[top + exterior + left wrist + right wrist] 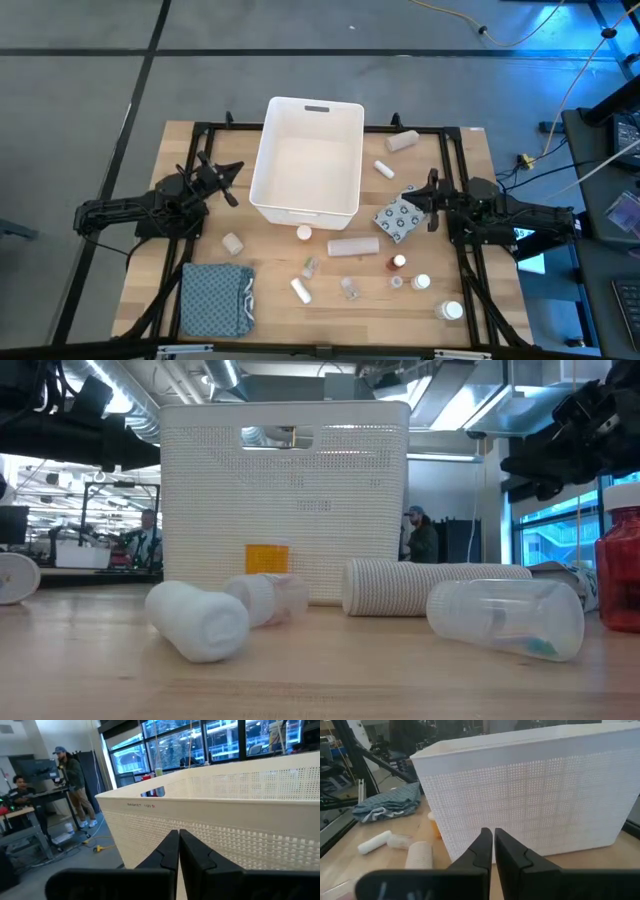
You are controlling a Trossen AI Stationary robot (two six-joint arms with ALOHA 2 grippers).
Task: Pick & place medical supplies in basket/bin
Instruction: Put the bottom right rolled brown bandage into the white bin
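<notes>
High view: white tub (307, 160) at table centre, empty, long axis twelve-to-six, slot handle at twelve. Left gripper (228, 172) at its nine, right gripper (425, 198) at its three over the grey dotted packet (398, 218); both grippers held well above the table, folded. Beige bandage roll (353, 246) at six, lying crosswise.

Low view: clear vial (507, 618) on its side.

Wrist views: both grippers' fingers pressed together, empty, facing the tub's walls.

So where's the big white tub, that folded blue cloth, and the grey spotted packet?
White tub (262, 170): high view, on its left side wall.
Folded blue cloth (212, 297): high view, on the middle of the fabric.
Grey spotted packet (397, 219): high view, on the packet's flat face.
</notes>
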